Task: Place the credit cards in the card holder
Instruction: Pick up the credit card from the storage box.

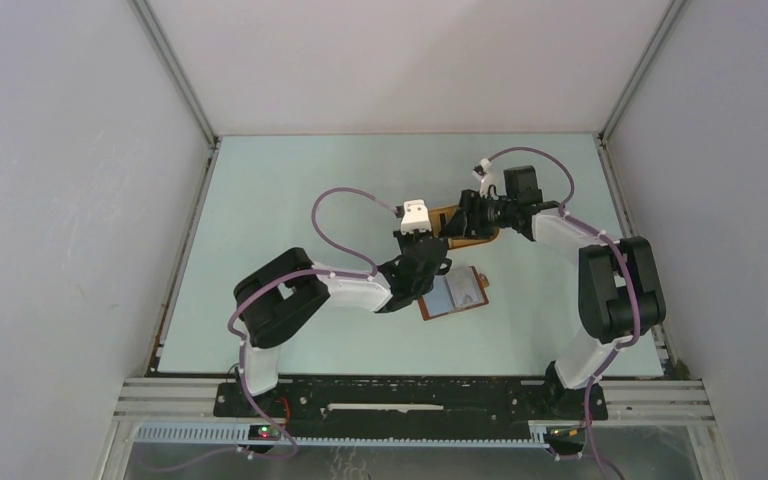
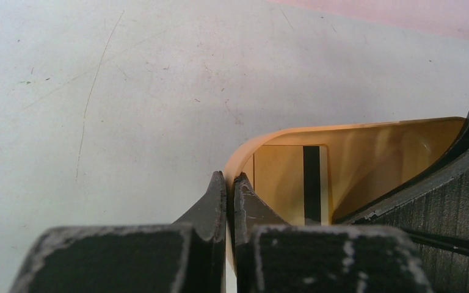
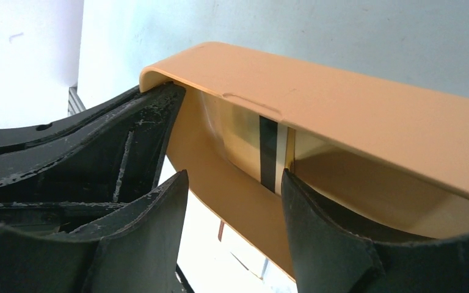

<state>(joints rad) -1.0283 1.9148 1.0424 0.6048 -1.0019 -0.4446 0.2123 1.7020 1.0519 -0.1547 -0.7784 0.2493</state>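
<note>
As it lies open, the card holder [image 1: 455, 294] shows reddish-brown edges, greyish inside.

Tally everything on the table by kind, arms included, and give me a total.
robot arms: 2 (left arm, right arm)
orange-yellow tray: 1
card holder: 1
cards: 1 for certain, the striped card in the orange-yellow tray; a pale patch in the card holder may be another card
total: 5
</note>
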